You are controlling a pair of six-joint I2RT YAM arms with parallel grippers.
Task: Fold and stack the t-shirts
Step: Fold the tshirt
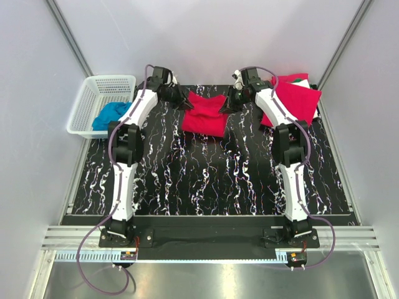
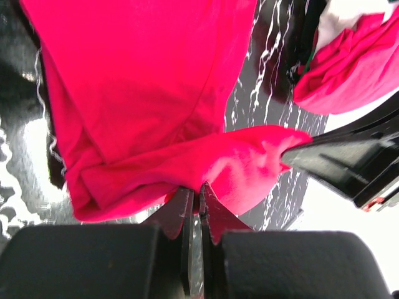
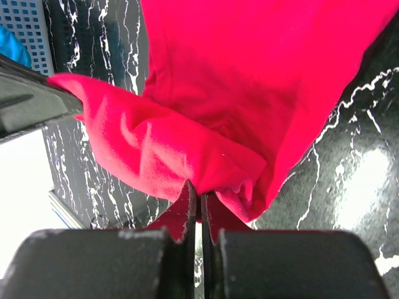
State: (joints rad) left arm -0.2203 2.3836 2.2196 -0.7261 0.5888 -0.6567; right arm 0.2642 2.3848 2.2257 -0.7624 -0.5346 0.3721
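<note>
Left hand (image 2: 201,188), right hand (image 3: 199,187) tight on t-shirt (image 1: 204,115); whole basket (image 1: 112,78) overhead

Basket (image 1: 80,115) left, t-shirt (image 1: 204,117) centre, stack (image 1: 300,99) right

A red shirt (image 1: 204,115) lay partly folded at the far middle, soft and creased, its far edge bunched and pulled taut between its two corners. A second red shirt (image 1: 293,99) lay folded at the far right, turned askew, white and green showing at its far edge.
</note>
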